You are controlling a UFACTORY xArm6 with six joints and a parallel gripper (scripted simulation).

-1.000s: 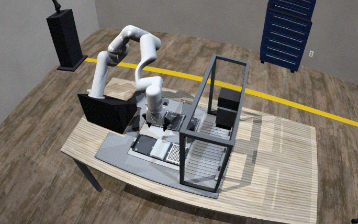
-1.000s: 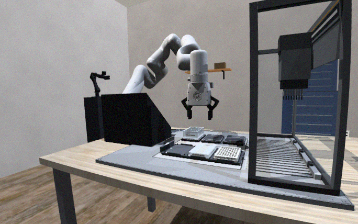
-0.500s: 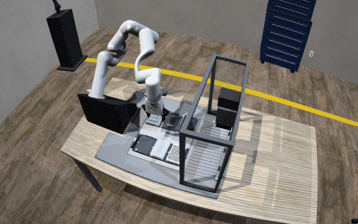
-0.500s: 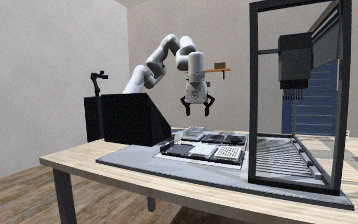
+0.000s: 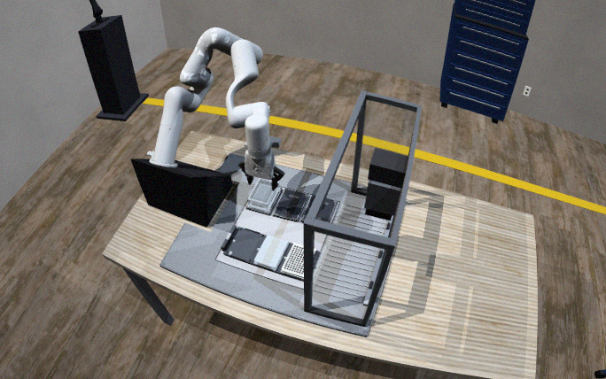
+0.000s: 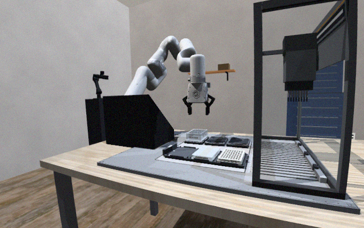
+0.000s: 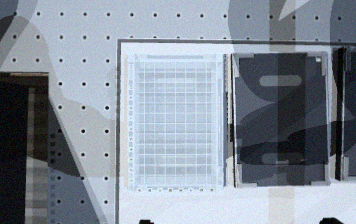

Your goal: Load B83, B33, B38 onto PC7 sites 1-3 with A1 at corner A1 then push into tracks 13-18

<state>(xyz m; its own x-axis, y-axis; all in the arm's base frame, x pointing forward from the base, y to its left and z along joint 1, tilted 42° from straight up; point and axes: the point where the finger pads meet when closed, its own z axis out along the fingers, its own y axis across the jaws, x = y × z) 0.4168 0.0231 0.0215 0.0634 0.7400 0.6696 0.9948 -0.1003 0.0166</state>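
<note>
My gripper is open and empty, pointing down and well above the deep-well block B83, which sits in nest S1. In the side view the gripper hangs clear above B83. The wrist view shows B83 from above as a clear gridded block. The dark nest S2 next to it is empty. Carrier PC7 lies on the apron in front of the rails. It holds the white B33 on site 2 and the 96-well B38 on site 3. Site 1 is bare.
The instrument's grey frame stands over the ribbed loading rails. A black pipetting head hangs inside it. A large black housing stands at the arm's base, close to nest S1. Nest S3 is empty.
</note>
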